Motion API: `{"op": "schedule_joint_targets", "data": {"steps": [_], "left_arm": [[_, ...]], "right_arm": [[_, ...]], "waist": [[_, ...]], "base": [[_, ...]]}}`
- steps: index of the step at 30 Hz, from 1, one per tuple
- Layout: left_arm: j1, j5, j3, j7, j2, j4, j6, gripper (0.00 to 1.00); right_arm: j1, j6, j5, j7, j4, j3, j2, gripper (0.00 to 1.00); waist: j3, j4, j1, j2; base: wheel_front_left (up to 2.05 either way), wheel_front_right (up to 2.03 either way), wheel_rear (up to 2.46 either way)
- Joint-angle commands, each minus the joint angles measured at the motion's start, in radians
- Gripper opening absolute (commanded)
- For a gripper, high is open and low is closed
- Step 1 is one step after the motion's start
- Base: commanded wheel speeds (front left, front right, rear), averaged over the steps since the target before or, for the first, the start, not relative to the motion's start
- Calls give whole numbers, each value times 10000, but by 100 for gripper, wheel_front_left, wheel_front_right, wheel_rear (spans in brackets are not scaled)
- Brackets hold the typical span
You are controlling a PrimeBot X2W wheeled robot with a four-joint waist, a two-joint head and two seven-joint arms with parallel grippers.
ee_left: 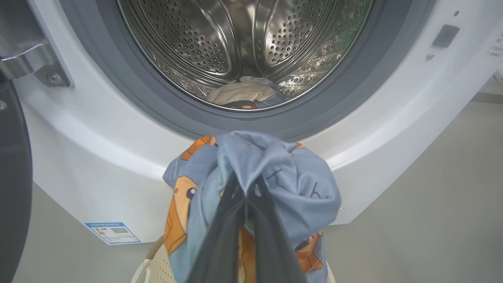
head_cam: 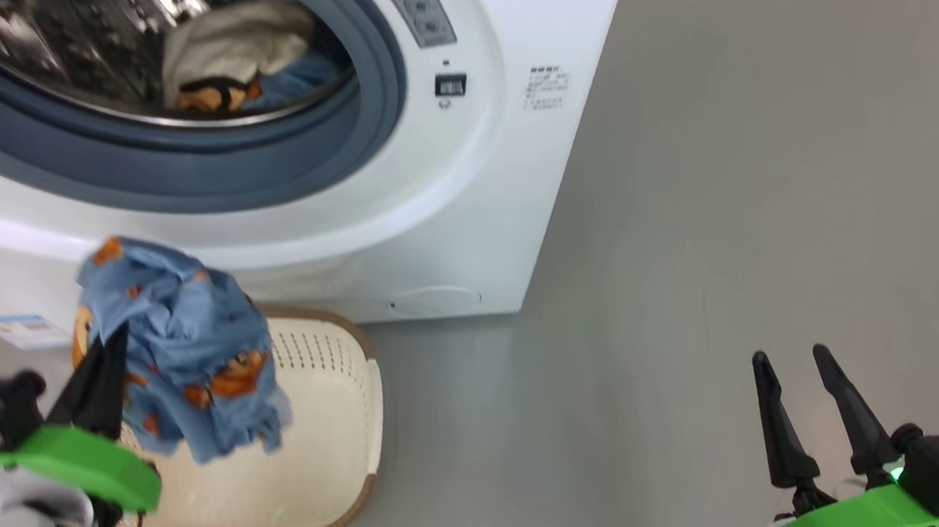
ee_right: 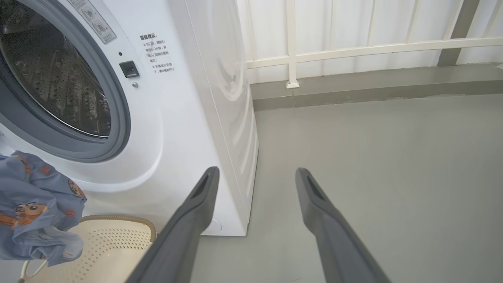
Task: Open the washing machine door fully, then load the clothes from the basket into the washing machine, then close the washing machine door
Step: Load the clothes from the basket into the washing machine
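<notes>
– Closest up: two long dark fingers of left hand (ee_left: 245,196), pressed together and pinching a light blue garment with orange cartoon prints (ee_left: 283,173).

– Lifted off anything?

– Bunched around the fingertips, hanging above a small cream perforated plastic basket with brown woven-look rim (head_cam: 331,420). Lower folds dangling over its inside. Cannot tell whether touching.

– Furthest left?

– Glossy black rim of round washing machine door (ee_left: 11,188) at the left wrist view's left edge, swung open on a metal hinge (ee_left: 31,63). Then a blue label sticker (ee_left: 112,232) low on the front of the big white front-loading washing machine (ee_left: 98,149).

– And inside?

– Grey rubber ring (head_cam: 191,175) around a perforated steel drum (ee_left: 220,39). At the drum's bottom, near the opening, a cream garment with blue and orange parts (head_cam: 231,39), crumpled.

– Basket placed where?

– Down on the grey floor (head_cam: 735,192), close against the machine's front, below the opening.

– Further right?

– Small round flap (head_cam: 437,299) at the machine's lower right corner, then floor. Last, right hand (head_cam: 791,354) at the head view's lower right: fingers spread wide, gripping nothing, well apart from machine and basket.
</notes>
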Motion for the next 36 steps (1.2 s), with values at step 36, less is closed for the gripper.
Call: {"op": "schedule_joint_targets", "data": {"steps": [36], "left_arm": [[3243,1470,2061,-133,-1405,-4733,-15,0]], "right_arm": [[1140,16,101,-48,-538,-618,-119,100]], "waist": [[-977,282,0,0]], "base": [[0,0,0]]}}
